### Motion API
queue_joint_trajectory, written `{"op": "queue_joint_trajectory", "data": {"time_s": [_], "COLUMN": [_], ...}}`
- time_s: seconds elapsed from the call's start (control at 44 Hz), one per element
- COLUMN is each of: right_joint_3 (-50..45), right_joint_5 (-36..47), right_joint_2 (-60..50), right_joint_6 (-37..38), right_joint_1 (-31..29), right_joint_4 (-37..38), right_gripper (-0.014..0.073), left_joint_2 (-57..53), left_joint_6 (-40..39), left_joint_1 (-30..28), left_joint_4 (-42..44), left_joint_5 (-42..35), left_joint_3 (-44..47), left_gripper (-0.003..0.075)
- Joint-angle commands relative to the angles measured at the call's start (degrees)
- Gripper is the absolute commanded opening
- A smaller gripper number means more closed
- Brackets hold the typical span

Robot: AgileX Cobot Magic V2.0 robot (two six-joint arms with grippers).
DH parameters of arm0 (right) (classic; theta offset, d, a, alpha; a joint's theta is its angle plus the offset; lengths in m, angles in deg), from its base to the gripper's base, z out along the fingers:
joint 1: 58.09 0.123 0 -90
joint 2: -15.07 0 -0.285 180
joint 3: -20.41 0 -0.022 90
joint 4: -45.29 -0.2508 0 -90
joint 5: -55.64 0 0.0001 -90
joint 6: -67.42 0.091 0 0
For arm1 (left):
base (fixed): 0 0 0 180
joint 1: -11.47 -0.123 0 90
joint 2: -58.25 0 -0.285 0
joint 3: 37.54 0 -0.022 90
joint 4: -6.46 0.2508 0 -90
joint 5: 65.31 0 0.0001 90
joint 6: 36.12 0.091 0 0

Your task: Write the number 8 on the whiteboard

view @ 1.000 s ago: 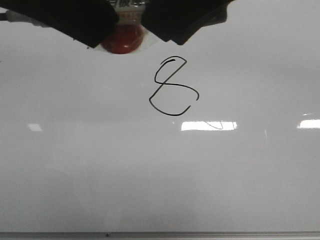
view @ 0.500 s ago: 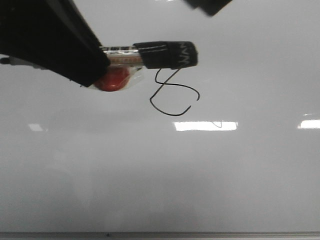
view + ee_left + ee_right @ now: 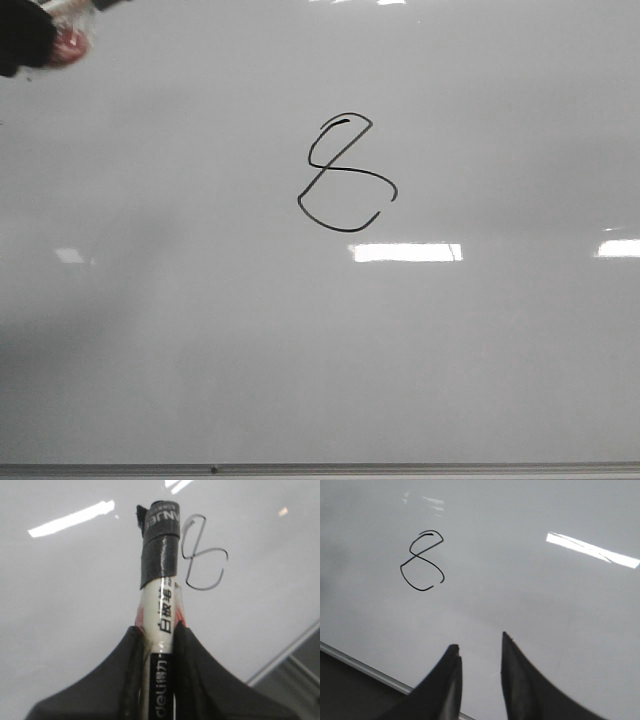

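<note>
The number 8 point(image 3: 340, 168) is drawn in thin black line on the whiteboard point(image 3: 320, 350), with a small top loop and a wider bottom loop that has a gap. My left gripper point(image 3: 159, 630) is shut on a white marker point(image 3: 161, 587) whose black taped cap points towards the 8 point(image 3: 192, 556), held off the board. In the front view only a corner of the left gripper point(image 3: 40, 35) shows at the top left. My right gripper point(image 3: 480, 642) hangs open and empty over bare board, apart from the 8 point(image 3: 415, 555).
A thin grey metal edge strip point(image 3: 320, 468) runs along the board's near side; it also shows as the edge strip point(image 3: 365, 667) and the strip point(image 3: 285, 652) in the wrist views. Bright light reflections point(image 3: 405, 252) lie below the figure.
The left gripper with the marker has moved away to the upper left of the front view. The right gripper has left that view. The whole 8 now shows uncovered.
</note>
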Motion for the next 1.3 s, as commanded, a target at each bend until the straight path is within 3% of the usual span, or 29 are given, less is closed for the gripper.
{"op": "queue_joint_trajectory", "data": {"time_s": [0.0, 0.136, 0.341, 0.545, 0.682, 0.841, 0.909, 1.091, 1.205, 1.273], "right_joint_3": [-3.2, -7.1, -9.4, -9.5, -9.5, -9.8, -9.8, -9.8, -9.8, -9.8], "right_joint_5": [7.3, 6.9, 7.2, 7.9, 7.9, 8.5, 8.5, 8.5, 8.5, 8.4], "right_joint_2": [-4.8, -10.5, -12.2, -12.2, -12.2, -12.2, -12.2, -12.2, -12.2, -12.2], "right_joint_6": [1.0, 1.0, 1.0, 1.0, 1.0, 1.0, 1.0, 1.0, 1.0, 1.0], "right_joint_1": [-1.0, -1.0, -1.0, -1.0, -1.0, -1.0, -1.0, -1.0, -1.0, -1.0], "right_joint_4": [-0.3, -0.3, -0.3, -0.3, -0.3, -0.4, -0.6, -1.6, -1.8, -1.8], "right_gripper": [0.0080, -0.0072, -0.0067, -0.0067, -0.0067, -0.0067, -0.0067, -0.0067, -0.0067, -0.0067], "left_joint_2": [-6.8, -13.9, -15.2, -6.4, 2.6, 13.7, 18.3, 33.9, 40.1, 42.9], "left_joint_6": [-0.6, -0.6, -0.6, -0.6, -4.6, -26.3, -33.5, -56.2, -63.1, -64.5], "left_joint_1": [-0.4, -0.4, -0.4, -0.4, -0.4, -0.6, -1.1, -8.2, -13.5, -15.5], "left_joint_4": [-5.3, -11.9, -23.7, -23.0, -13.9, 7.7, 13.0, 29.7, 40.8, 42.5], "left_joint_5": [-10.8, -20.0, -29.6, -36.1, -39.3, -53.9, -60.8, -70.9, -77.0, -78.7], "left_joint_3": [3.1, 10.7, 15.8, 15.8, 14.6, 13.8, 13.8, 13.8, 13.8, 13.8], "left_gripper": [-0.0019, -0.0019, -0.0019, -0.0019, -0.0018, -0.0018, -0.0018, -0.0018, -0.0018, -0.0019]}}
